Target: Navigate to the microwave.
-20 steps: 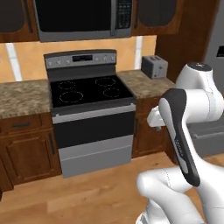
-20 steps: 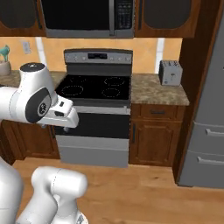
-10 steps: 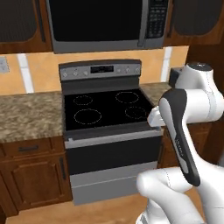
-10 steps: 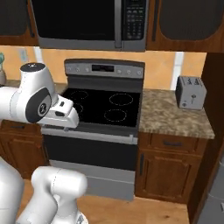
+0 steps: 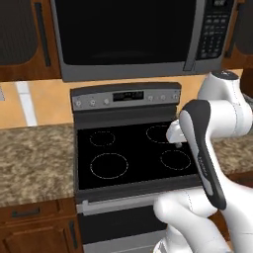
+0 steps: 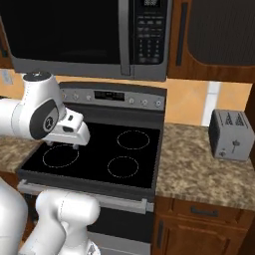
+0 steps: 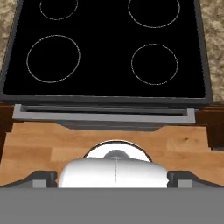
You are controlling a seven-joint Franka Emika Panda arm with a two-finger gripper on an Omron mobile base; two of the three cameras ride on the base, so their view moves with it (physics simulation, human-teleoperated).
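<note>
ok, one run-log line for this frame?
phase: approach | microwave: above stove, door shut | arm: tucked in front of stove | gripper: tips apart, holding nothing | toaster: on counter right of stove

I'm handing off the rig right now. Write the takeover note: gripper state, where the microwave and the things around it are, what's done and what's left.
Gripper: its hand sits in front of the stove; the fingers are open, and nothing is seen held.
Microwave: mounted above the stove between wooden cabinets, door shut, handle and keypad on its right side.
Nearby: toaster on the granite counter right of the stove.
Done: the base stands facing the stove, with the microwave straight ahead and large in both base views.
Left: probably little; judge whether a final short approach is needed, then stop.
</note>
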